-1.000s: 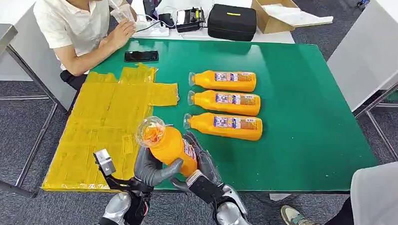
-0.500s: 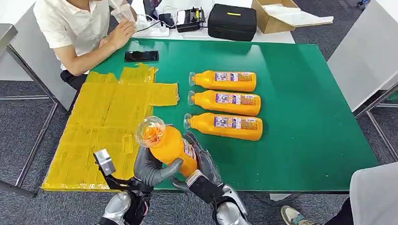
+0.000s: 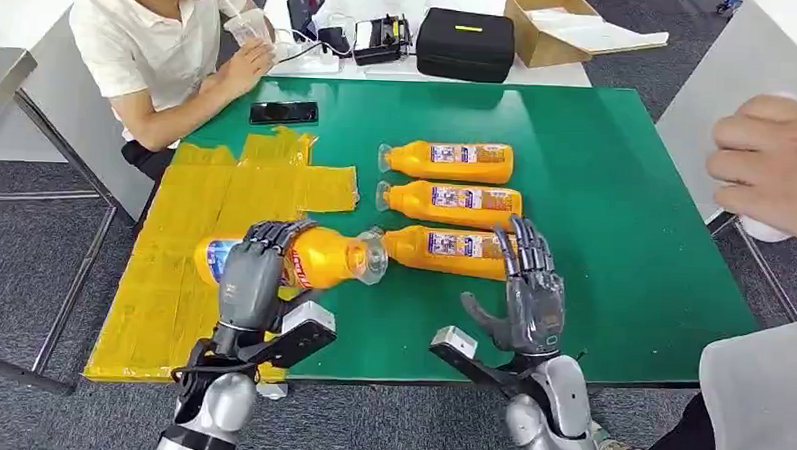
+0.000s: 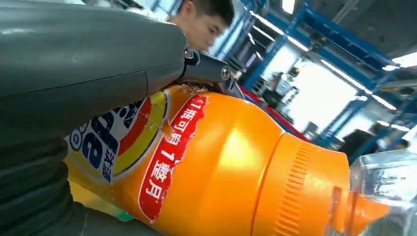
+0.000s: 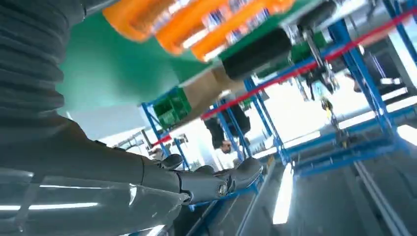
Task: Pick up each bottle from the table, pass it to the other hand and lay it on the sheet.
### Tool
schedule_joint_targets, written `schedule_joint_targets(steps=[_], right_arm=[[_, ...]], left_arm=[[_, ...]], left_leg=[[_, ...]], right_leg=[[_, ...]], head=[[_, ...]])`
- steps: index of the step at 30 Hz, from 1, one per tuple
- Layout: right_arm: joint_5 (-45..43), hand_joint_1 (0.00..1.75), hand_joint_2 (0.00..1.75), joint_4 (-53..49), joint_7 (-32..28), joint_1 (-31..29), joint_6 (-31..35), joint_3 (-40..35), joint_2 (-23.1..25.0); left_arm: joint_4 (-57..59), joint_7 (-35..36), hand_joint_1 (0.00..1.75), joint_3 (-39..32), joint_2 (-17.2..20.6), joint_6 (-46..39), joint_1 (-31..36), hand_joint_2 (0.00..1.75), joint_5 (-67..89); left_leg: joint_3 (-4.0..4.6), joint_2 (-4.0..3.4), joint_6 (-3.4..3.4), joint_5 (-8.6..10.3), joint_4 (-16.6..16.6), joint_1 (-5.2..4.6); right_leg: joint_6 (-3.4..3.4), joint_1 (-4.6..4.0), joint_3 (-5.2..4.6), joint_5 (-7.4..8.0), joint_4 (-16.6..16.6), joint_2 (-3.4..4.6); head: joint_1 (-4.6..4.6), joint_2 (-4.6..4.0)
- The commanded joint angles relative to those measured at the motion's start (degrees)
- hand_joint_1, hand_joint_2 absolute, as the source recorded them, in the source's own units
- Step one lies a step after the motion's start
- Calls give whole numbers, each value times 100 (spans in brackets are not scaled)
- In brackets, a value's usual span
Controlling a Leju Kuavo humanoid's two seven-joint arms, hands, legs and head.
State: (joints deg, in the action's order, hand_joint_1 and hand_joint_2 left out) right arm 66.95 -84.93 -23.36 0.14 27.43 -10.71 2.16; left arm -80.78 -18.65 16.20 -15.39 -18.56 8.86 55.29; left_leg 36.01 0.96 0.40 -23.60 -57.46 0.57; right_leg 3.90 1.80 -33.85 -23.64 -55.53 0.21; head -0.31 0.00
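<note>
Since the earlier frame, the orange bottle (image 3: pixel 293 259) has passed fully to the left hand (image 3: pixel 250 280), which grips its body and holds it sideways over the yellow sheet (image 3: pixel 183 258), cap toward the green table (image 3: pixel 615 223). Right hand (image 3: pixel 527 290) has released and risen, fingers apart, holding nothing, in front of the three orange bottles (image 3: pixel 453 200) lying in a row. A person's hand (image 3: pixel 772 163) has entered at right.
</note>
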Motion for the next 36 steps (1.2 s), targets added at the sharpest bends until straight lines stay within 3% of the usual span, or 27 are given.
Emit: schedule_joint_targets(steps=[1, 5, 12, 20, 21, 22, 24, 36], right_arm=[[-566, 0, 175, -577, -299, 36, -212, 326, 85], [-786, 0, 175, -469, -479, 3, -338, 372, 111], [-1156, 0, 175, 39, -891, -265, -550, 277, 182], [-1346, 0, 175, 321, -1010, -399, -615, 31, 199], [-1353, 0, 175, 354, -1012, -411, -616, 3, 212], [-1352, 0, 175, 362, -1012, -410, -616, -12, 224], [-1363, 0, 175, 376, -1019, -420, -632, -53, 223], [-1423, 0, 175, 654, -1057, -553, -670, -31, 223]], left_arm=[[1050, 644, 175, -534, 340, -24, 631, 175, 1030], [1684, 1035, 175, -660, 409, 131, 895, 175, 1425], [4526, 1538, 175, -1195, 638, 385, 2130, 175, 1997], [5333, 1398, 171, -1431, 647, 609, 2445, 175, 1973], [5361, 1485, 141, -1571, 609, 579, 2473, 175, 1891], [5374, 1489, 49, -1580, 601, 609, 2482, 175, 1887], [5415, 1628, 0, -1517, 605, 587, 2522, 175, 2037], [5733, 1529, 0, -1523, 490, 1377, 2736, 175, 2121]], left_leg=[[-28, -5, 0, -10, 2, 1], [-25, -4, 0, -7, 4, 8], [-22, 0, -1, 2, 9, 5], [-28, -12, -1, -2, 6, 8], [-21, -5, -1, 2, 6, 6], [-40, -16, -1, -5, 5, 9], [-21, -3, -2, 4, 6, 6], [-64, 2, 0, 4, 9, 5]], right_leg=[[-22, -5, 29, -11, 2, -4], [-20, -6, 28, -7, 6, -3], [-15, -1, 24, 0, 8, -2], [-18, -5, 32, -3, 5, 9], [-13, -2, 27, -1, 3, 7], [-22, -6, 45, -4, 5, 15], [-14, -1, 28, 1, 2, 9], [-15, -2, 73, 0, 4, 6]], head=[[0, 0], [0, 0], [0, 0], [2, 0], [0, 0], [0, 0], [0, 0], [0, 0]])
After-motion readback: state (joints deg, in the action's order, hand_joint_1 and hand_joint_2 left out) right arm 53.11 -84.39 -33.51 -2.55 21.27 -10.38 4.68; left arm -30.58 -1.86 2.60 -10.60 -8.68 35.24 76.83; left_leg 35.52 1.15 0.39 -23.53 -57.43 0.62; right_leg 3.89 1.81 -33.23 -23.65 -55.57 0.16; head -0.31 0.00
